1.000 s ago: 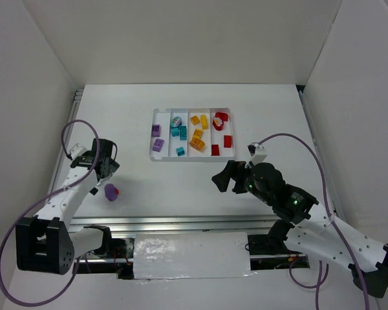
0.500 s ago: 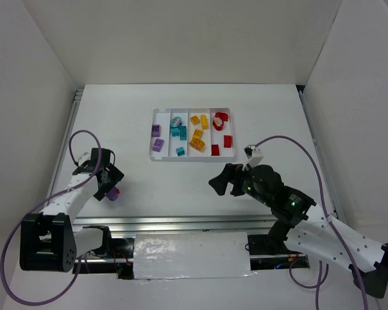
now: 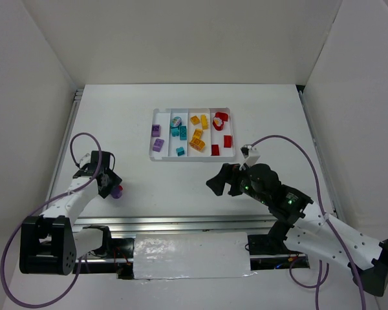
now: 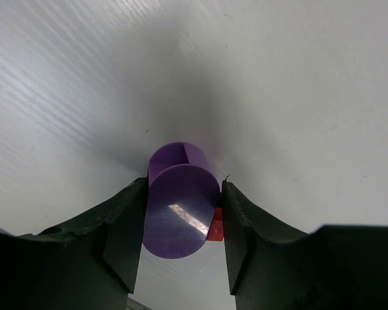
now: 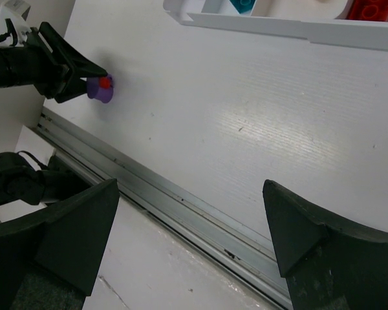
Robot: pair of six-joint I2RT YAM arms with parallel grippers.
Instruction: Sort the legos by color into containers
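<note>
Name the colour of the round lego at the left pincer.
Purple lego with a small red bit; clearest in left wrist view.

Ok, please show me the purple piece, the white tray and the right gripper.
purple piece (image 4: 181, 206): left wrist view, its flat round face.
white tray (image 3: 195, 157): top view, its near rim.
right gripper (image 5: 191, 186): right wrist view, midway between fingertips.

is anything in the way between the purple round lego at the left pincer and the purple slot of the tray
Nothing visible. The purple round lego sits between the fingers of the left pincer, and only bare table lies between it and the tray, whose leftmost compartment holds the purple pieces.
</note>
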